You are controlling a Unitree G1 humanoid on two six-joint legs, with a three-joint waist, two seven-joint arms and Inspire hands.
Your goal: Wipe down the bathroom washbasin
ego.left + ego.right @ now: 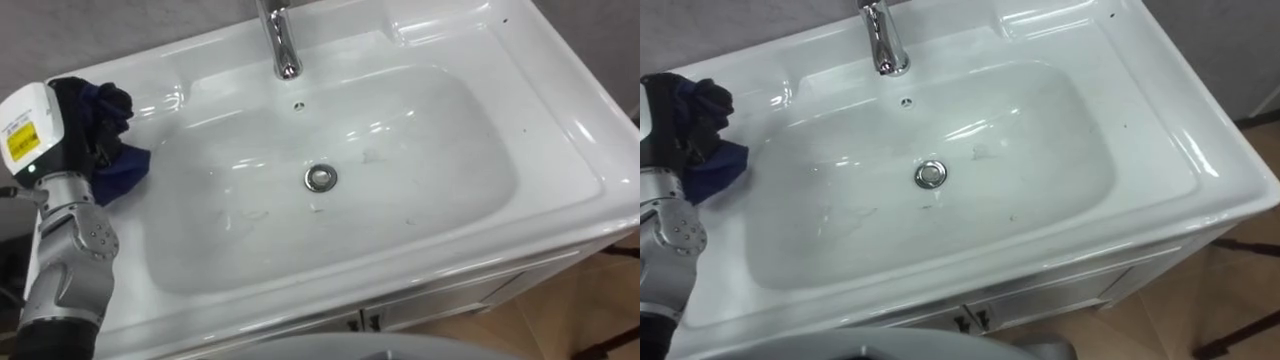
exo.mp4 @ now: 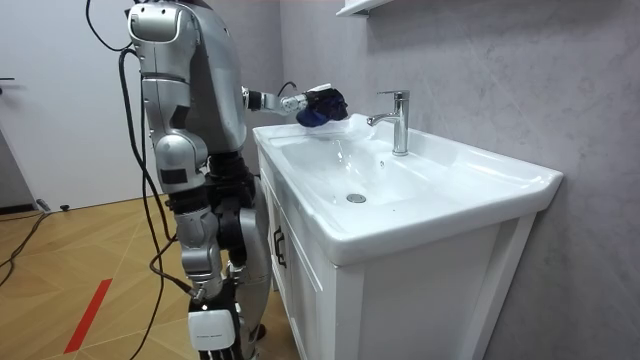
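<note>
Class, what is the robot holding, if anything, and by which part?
Its left hand holds a dark blue cloth by its bunched-up middle, over the left rim of the basin; a loose end hangs out below the hand.

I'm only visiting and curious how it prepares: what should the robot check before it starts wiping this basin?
1. Cloth gripped: ok, the left hand is closed on the dark blue cloth.
2. Cloth down in the bowl: not ok, it sits at the basin's left rim.
3. Wiping path: ok, the bowl holds just the drain.
4. Faucet off: ok, no water runs.
5. Cloth damp: cannot tell.
</note>
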